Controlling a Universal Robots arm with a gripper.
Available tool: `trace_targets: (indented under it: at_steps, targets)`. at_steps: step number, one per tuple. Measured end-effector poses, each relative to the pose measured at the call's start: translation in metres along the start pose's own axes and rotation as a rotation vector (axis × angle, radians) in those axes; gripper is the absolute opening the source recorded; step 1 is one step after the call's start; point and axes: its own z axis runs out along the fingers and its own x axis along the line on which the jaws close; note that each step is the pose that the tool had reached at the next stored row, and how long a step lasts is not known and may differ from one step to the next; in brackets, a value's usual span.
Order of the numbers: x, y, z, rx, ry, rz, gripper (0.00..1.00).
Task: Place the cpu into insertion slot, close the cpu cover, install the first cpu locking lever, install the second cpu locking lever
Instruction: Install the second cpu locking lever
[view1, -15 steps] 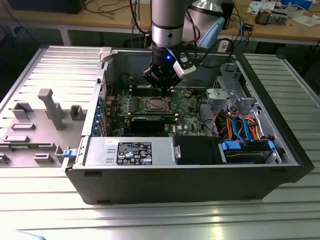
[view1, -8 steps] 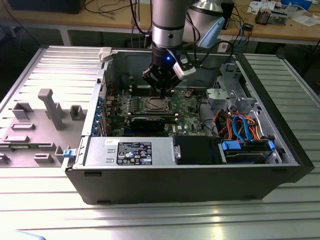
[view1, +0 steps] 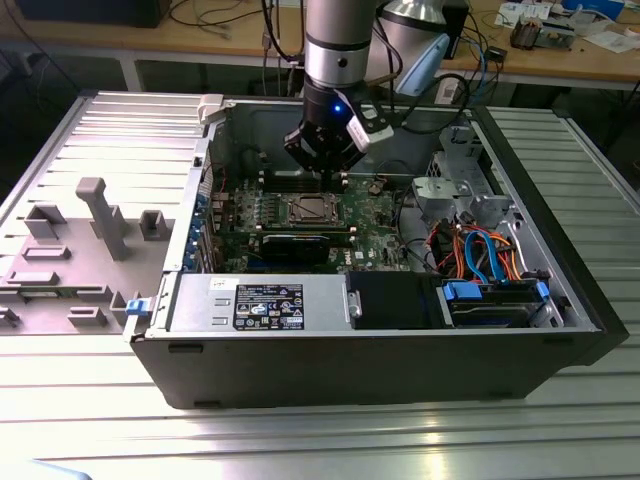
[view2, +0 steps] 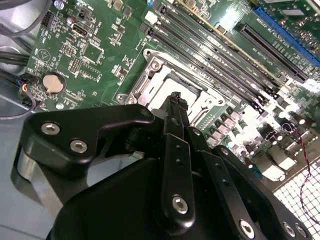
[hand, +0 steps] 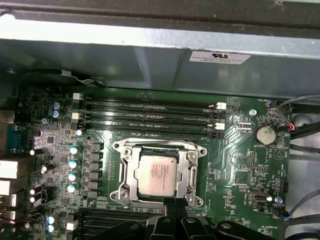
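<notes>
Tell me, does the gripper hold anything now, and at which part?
Nothing is held. The gripper is shut and empty above the insertion slot, where the cpu already lies.

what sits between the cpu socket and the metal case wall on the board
In the first wrist view, four long memory slots run side by side between the insertion slot, with the cpu seated in it, and the case wall.

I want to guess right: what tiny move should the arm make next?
Probably ease the end effector down toward the cpu cover's edge. The cpu already lies in the cover's cut-out, the cover looks flat, and the end effector hovers just above that edge.
</notes>
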Motion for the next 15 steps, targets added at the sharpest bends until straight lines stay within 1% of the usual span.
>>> trace_targets:
  at_steps: [4,10,15]
  targets:
    - [0.0002,-0.0023,0.0001,0.0001,0.0,0.0,0.11]
    - [0.0009,-0.0122,0.0013,0.0002,0.0001,0.0,0.11]
    - [0.0014,-0.0182,0.0018,0.0006,0.0,0.0,0.11]
